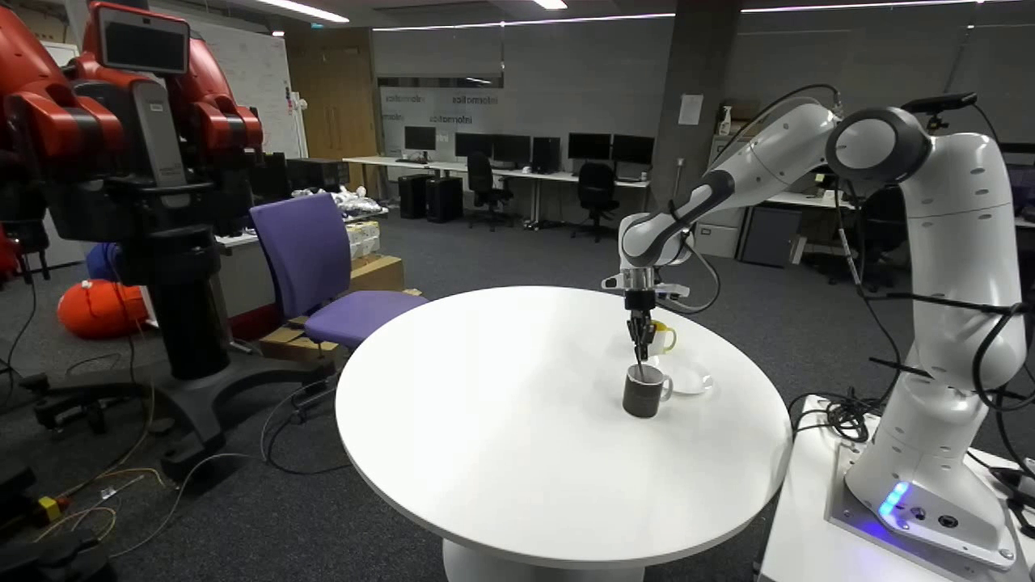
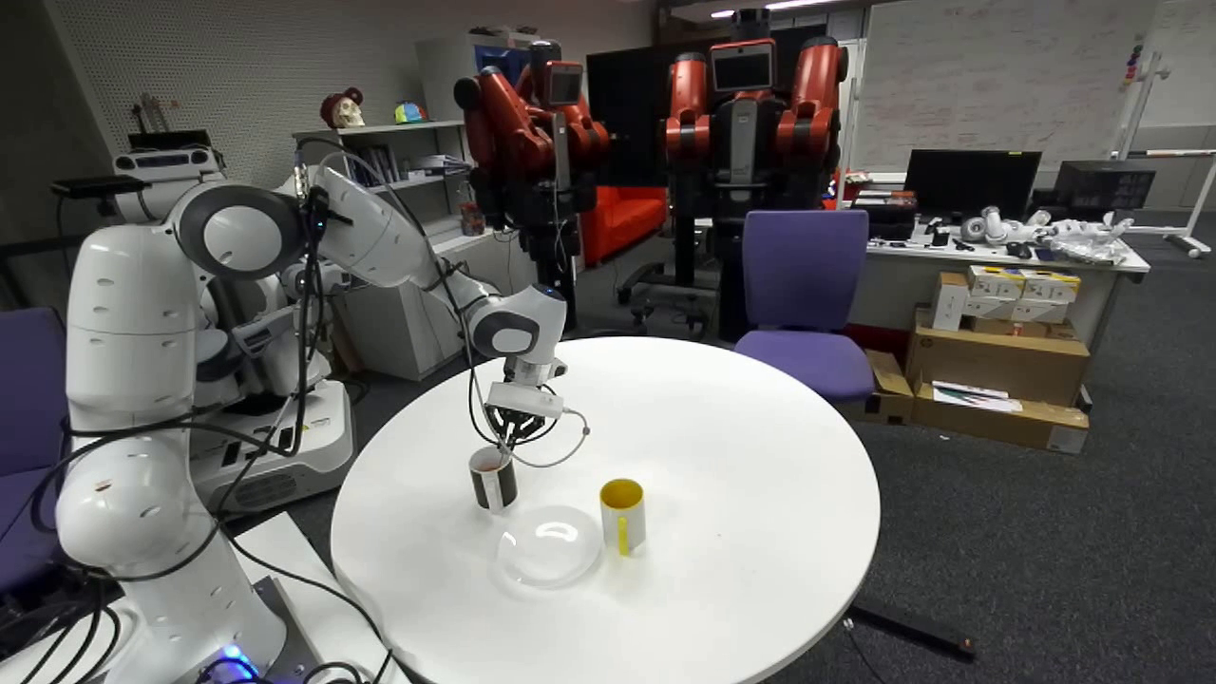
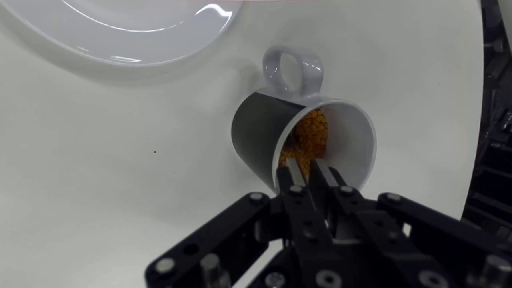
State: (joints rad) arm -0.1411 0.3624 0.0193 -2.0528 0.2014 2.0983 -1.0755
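Note:
My gripper (image 3: 307,167) points down at a dark grey and white mug (image 3: 260,134), and its fingertips overlap the opening. The mug, with a white handle, stands upright on the round table, under the gripper (image 1: 641,360) in an exterior view. At the bottom of the mug shows an orange-brown speckled filling (image 3: 314,132). The fingers (image 3: 295,171) are close together with a narrow gap, through which the filling shows. Whether their tips pinch something inside is hidden. Beside the mug rests a white plate (image 2: 527,570). Past the plate stands a white mug with yellow inside and handle (image 2: 611,508).
A round white table (image 1: 485,453) carries these things; its edge (image 3: 478,120) runs down one side of the wrist view. A purple chair (image 2: 807,366) stands at the table's far side. A loose cable (image 2: 560,464) hangs low from the wrist near the dark mug.

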